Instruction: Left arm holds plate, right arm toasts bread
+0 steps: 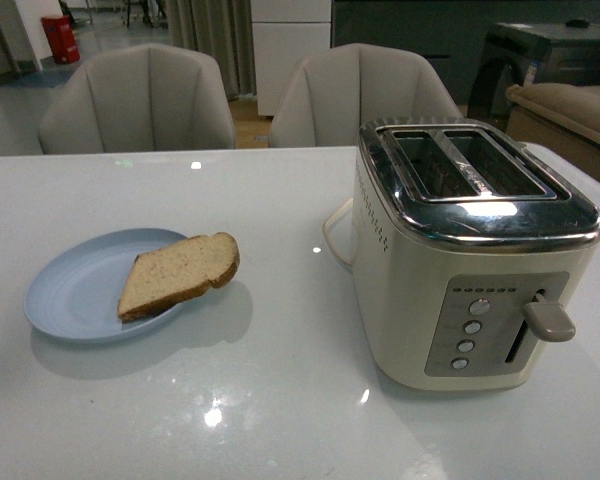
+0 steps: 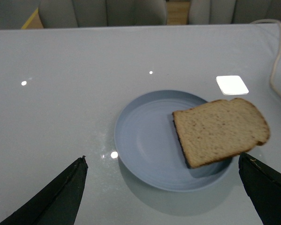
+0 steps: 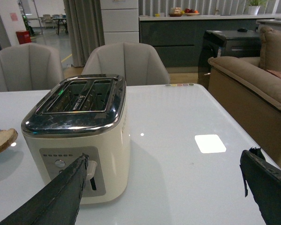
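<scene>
With both the left hand (image 2: 161, 158) and right hand (image 3: 165, 157) spread empty and the bread (image 1: 180, 272) overhanging the plate (image 1: 50, 290) toward the toaster, the opening grasp seems pending: the left hand must pinch the plate's rim, steadying it.

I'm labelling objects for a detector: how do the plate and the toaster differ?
The plate is pale blue, round and shallow; the toaster is cream with a chrome top, tall and boxy. The plate carries the bread, which overhangs its rim; the toaster's two slots hold no bread. Both sit on the white table.
</scene>
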### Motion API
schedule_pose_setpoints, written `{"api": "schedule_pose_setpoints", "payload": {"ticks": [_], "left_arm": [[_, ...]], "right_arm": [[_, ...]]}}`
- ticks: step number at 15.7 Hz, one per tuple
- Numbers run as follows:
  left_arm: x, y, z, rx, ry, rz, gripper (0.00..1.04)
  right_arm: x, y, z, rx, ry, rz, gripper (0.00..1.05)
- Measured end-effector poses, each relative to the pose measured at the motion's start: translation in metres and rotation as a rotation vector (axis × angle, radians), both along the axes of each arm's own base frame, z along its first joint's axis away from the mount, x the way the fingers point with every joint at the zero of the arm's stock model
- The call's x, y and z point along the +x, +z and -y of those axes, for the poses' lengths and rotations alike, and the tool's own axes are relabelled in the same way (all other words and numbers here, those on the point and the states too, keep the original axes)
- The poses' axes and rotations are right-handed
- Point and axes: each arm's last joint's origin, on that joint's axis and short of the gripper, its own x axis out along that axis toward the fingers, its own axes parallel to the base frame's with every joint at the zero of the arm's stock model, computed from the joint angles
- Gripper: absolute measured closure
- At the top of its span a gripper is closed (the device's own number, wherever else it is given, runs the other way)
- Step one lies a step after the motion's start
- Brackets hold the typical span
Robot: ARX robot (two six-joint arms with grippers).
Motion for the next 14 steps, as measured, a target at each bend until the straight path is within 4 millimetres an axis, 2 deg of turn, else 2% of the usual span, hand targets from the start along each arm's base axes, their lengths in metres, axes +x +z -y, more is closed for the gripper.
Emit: {"api": "schedule_pose_setpoints", "payload": {"ticks": [2,3,4,5,6,10,14], "left_arm": [[0.038,-0.015,-0.008,-0.01,0.021,-0.048,0.07],[0.074,-0.027,-0.009,-0.015,0.021,-0.072,0.07],[0.105,-0.052,-0.013,-0.031,0.028,-0.104,0.07],[0.124,-0.089,-0.023,-0.046,0.051,-0.172,0.07],[0.137,-0.106,-0.031,-0.083,0.065,-0.183,0.07],[0.143,-0.124,-0.033,-0.092,0.042,-0.178,0.07],[0.143,-0.129,-0.034,-0.085,0.038,-0.179,0.07]], "right_arm": [[0.0,0.0,0.0,0.0,0.0,0.0,0.06],[0.0,0.0,0.0,0.0,0.0,0.0,0.06],[0.0,0.0,0.0,0.0,0.0,0.0,0.06],[0.0,0.0,0.0,0.0,0.0,0.0,0.06],[0.0,0.0,0.0,0.0,0.0,0.0,0.06],[0.0,0.0,0.0,0.0,0.0,0.0,0.06],[0.0,0.0,0.0,0.0,0.0,0.0,0.06]]}}
